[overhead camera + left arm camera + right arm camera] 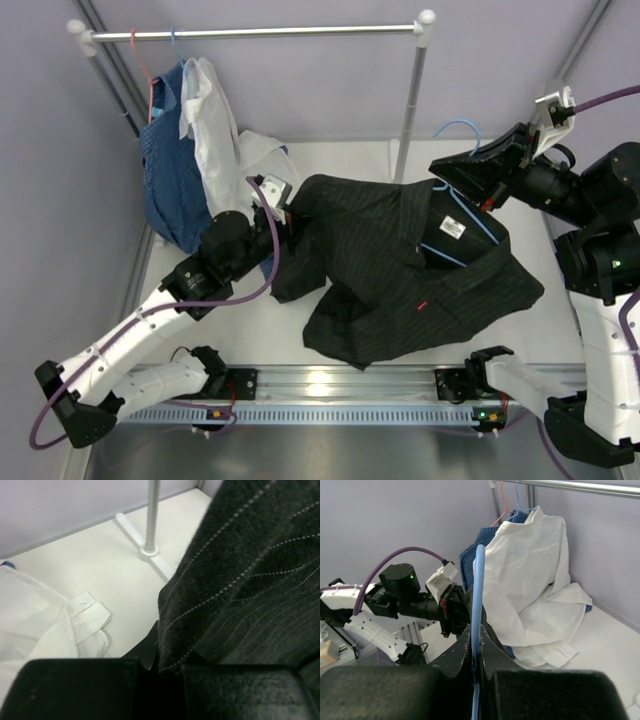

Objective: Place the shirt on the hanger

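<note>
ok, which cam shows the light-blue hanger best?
Top external: the hanger shows its hook and the wire running inside the shirt collar. Right wrist shows one edge-on stretch pinched by the right gripper. Left wrist shows none of the hanger.

A clothes rack [250, 33] spans the top view at 12 o'clock, its right post [410, 110] standing on the white table [270, 330]. At 10 o'clock a white shirt [215, 130] and a blue patterned garment [170, 180] hang side by side and touching, with the blue one at 9 o'clock of the white. A red wire hanger [140, 60] hooks over the bar above the blue garment. The white shirt's lower part rests on the table. A metal track [330, 385] runs along the edge at 6 o'clock.
</note>
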Motion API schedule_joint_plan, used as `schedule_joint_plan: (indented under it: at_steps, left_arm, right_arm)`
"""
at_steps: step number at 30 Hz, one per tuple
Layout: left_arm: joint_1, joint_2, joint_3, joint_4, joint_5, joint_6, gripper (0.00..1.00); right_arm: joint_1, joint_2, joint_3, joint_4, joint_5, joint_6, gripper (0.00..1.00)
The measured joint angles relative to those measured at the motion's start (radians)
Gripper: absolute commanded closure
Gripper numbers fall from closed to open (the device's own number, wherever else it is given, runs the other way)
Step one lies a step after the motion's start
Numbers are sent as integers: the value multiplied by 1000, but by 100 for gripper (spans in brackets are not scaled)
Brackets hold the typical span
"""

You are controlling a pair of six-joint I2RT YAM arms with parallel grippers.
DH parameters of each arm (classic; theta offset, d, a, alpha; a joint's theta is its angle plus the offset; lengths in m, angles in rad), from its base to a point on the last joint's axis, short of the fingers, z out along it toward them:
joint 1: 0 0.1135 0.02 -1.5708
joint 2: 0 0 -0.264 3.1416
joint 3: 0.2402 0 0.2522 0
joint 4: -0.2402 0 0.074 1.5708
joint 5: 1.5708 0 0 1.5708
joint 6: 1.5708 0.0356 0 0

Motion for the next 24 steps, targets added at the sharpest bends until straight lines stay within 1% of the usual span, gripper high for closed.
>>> schedule_joint_plan:
  at_steps: [3,6,9,13,14,15,17,18,19,21,22,24]
  left_arm:
    - [-2,-21,-4,-7,-87,-36,100]
    - [-3,-76,-40,-5,-179,-89,100]
    - [-3,-120,-71,-9,-219,-126,100]
    - [-3,-126,-79,-12,-243,-167,100]
    - [-3,-121,-79,-14,-238,-169,93]
    - [-3,-115,-79,-15,-230,-169,90]
    - [-3,-101,-77,-19,-208,-169,89]
    - [-3,-90,-71,-29,-194,-163,81]
    - [-3,-77,-59,-39,-179,-152,60]
    - [-3,-48,-14,-68,-145,-129,23]
    - [-3,-34,19,-79,-131,-106,2]
    - [-2,-14,100,-110,-108,-69,2]
  right_arm:
    - [-2,-8,-2,-8,38,-10,100]
    - [-7,-24,-2,-15,70,-23,100]
    - [-8,-37,-2,-15,81,-24,100]
    - [-13,-38,-2,-15,99,-24,100]
    - [-13,-35,-2,-15,100,-23,100]
    - [-13,-32,-2,-15,99,-23,100]
    - [-13,-27,-2,-14,93,-18,100]
    - [-14,-24,-2,-14,87,-14,100]
    - [-15,-22,-8,-7,80,-6,100]
    - [-15,-22,-17,-4,72,-2,100]
    - [-16,-23,-23,-3,68,-1,100]
    - [-17,-24,-36,-3,61,-6,100]
